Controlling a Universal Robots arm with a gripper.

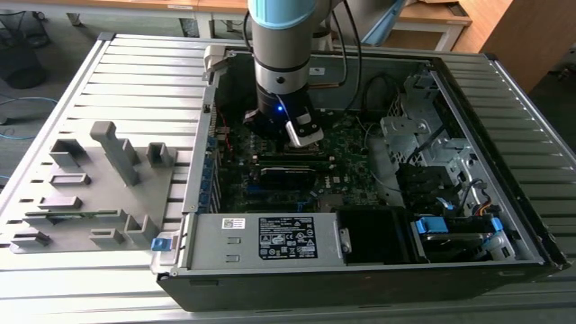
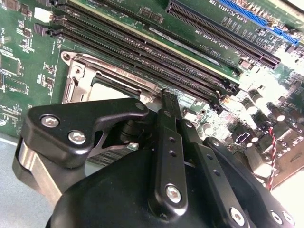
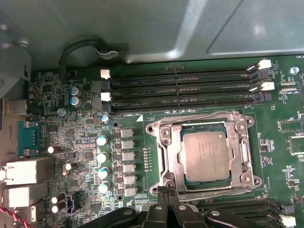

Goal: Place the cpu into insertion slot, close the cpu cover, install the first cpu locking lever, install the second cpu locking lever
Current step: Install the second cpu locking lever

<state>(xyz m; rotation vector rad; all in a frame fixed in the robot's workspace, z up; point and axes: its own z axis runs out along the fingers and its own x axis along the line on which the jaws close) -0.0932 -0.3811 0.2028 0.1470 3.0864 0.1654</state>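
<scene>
The cpu (image 3: pixel 205 156) lies flat in the insertion slot (image 3: pixel 174 167), its silver-tan top showing through the window of the cpu cover (image 3: pixel 164 142), which is down over it. A thin wire lever (image 3: pixel 199 117) runs along the socket side next to the memory slots, and another wire (image 3: pixel 213 192) runs along the opposite side. My gripper (image 3: pixel 166 194) has its black fingers shut together, tips at the socket corner on that opposite side; I cannot tell whether they touch the wire. In the second wrist view the gripper (image 2: pixel 168 95) stands by the cover (image 2: pixel 71 80). The exterior view has the gripper (image 1: pixel 304 138) low over the motherboard (image 1: pixel 338 145).
Long black memory slots (image 3: pixel 180 88) flank the socket, with capacitors (image 3: pixel 102 156) and rear ports (image 3: pixel 23 173) beside it. The open case holds a power supply (image 1: pixel 270 236) and a drive cage (image 1: pixel 432 148). A grey fixture block (image 1: pixel 90 189) stands on the table at the exterior view's left.
</scene>
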